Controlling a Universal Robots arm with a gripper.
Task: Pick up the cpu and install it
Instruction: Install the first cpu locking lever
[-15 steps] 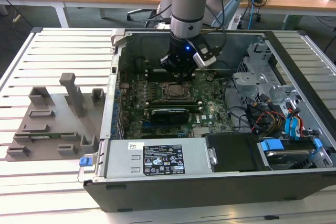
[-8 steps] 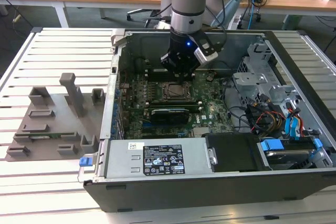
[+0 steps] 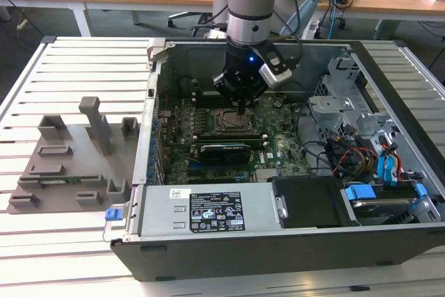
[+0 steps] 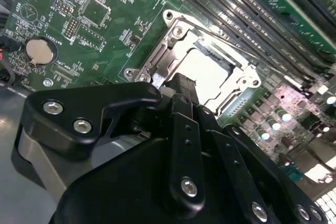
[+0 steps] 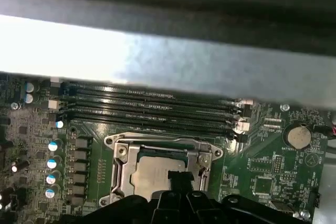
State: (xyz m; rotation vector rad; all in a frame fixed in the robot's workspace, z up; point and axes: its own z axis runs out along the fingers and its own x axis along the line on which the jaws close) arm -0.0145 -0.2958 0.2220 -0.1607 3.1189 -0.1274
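cpu seated in the socket frame, gripper low over it

in the exterior view the arm (image 3: 249, 5) comes down from the top centre of the frame into the open computer case (image 3: 278, 241), and the gripper (image 3: 240, 108) hangs just above the motherboard (image 3: 278, 147) near the middle of the picture. directly under its tip is the socket frame (image 3: 233, 122), a dark square with metal edges.

in both wrist views the cpu (image 4: 210, 74) (image 5: 155, 170) lies flat inside that frame, pale silver top facing up. it is square, so it has no clear long axis; its edges run parallel to the frame's metal sides. in the first wrist view those edges also line up with the long memory slots (image 5: 152, 111) that run across the frame just above the socket. the frame's metal bracket (image 4: 173, 38) surrounds the chip on all sides.

the gripper's black fingers (image 4: 184, 90) end over the near edge of the cpu, in the lower middle of the second wrist view. they appear drawn together into one narrow tip, with nothing clamped between them. whether the tip touches the chip's top cannot be told.

a round coin cell (image 4: 41, 51) sits at the left of the second wrist view. a grey fixture (image 3: 69, 165) lies on the slatted table (image 3: 42, 255), at the exterior view's left.
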